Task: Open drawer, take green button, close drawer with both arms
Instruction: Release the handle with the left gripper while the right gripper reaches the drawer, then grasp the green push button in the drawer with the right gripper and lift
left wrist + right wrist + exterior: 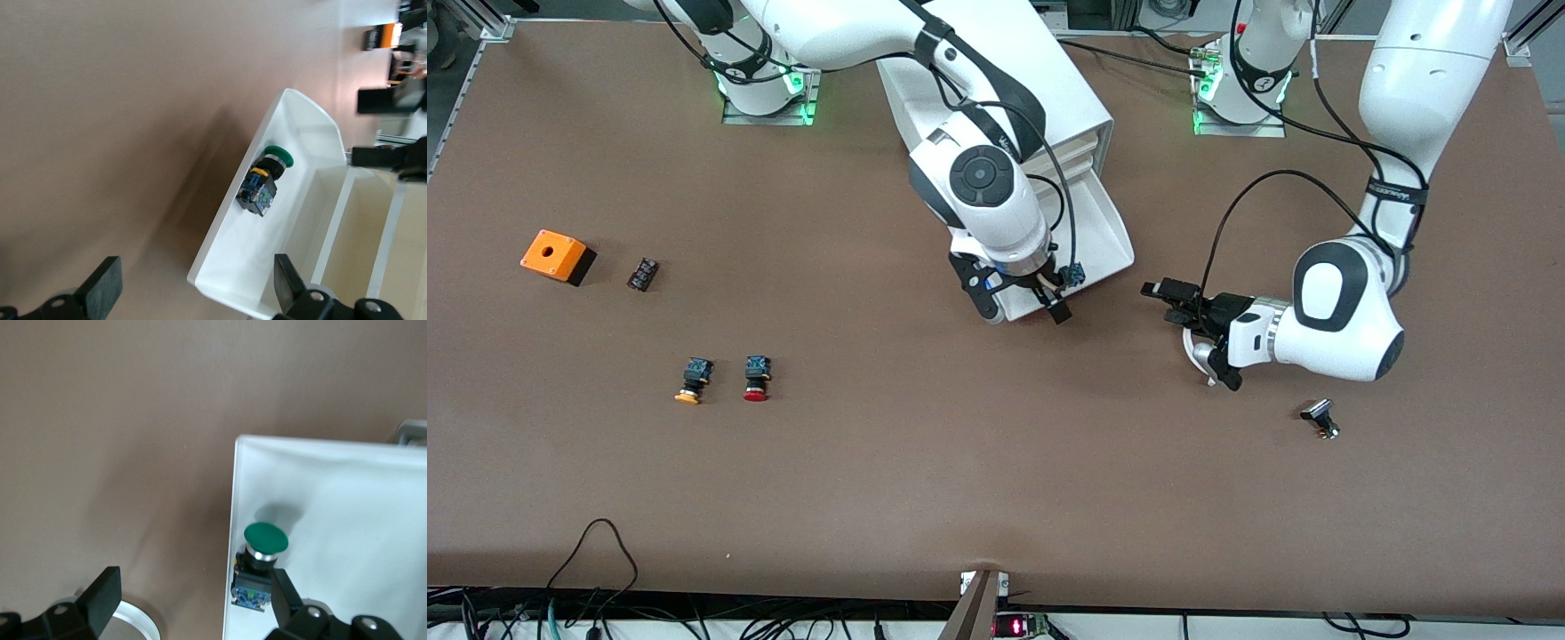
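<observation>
The drawer (1107, 236) stands pulled out of the white cabinet (1049, 80) toward the front camera. The green-capped button (265, 539) lies in it close to a side wall; its blue rear (1074, 274) shows in the front view. My right gripper (1024, 309) hangs open over the drawer's front end. One finger (283, 593) is beside the button, the other outside the wall. My left gripper (1167, 302) is open and empty, beside the drawer toward the left arm's end. The left wrist view shows the button (265, 181) in the drawer (227, 280).
Toward the right arm's end lie an orange box (558, 256), a small black part (643, 273), an orange-capped button (692, 380) and a red-capped button (757, 378). A small black and silver part (1320, 418) lies near the left arm's wrist.
</observation>
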Motion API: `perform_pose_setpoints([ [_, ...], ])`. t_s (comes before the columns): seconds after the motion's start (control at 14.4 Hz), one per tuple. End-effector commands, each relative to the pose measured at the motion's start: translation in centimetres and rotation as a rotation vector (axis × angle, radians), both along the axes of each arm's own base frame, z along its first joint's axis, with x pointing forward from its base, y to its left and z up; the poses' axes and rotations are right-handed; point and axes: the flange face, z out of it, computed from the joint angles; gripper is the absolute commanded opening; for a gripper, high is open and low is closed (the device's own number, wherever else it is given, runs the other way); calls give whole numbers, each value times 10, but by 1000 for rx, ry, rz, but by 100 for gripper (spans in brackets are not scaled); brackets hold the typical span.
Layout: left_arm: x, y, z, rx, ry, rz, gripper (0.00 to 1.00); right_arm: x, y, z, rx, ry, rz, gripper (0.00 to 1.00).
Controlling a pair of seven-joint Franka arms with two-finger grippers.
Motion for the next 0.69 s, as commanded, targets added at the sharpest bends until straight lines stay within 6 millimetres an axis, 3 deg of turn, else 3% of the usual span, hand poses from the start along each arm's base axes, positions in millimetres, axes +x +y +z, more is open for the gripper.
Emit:
perform_pose_setpoints([
  [0.0,11,-3,26,132,45,-18,100,-10,23,-18,21,-17,-32,99],
  [0.35,23,-1,71,412,48,-68,100,-34,46,-58,17,2,-32,99],
  [0.55,24,-10,90,560,41,-64,100,-47,52,-71,-6,22,-11,98],
  [0.62,25,-12,94,592,45,-49,100,-49,52,-72,-14,27,-3,94],
])
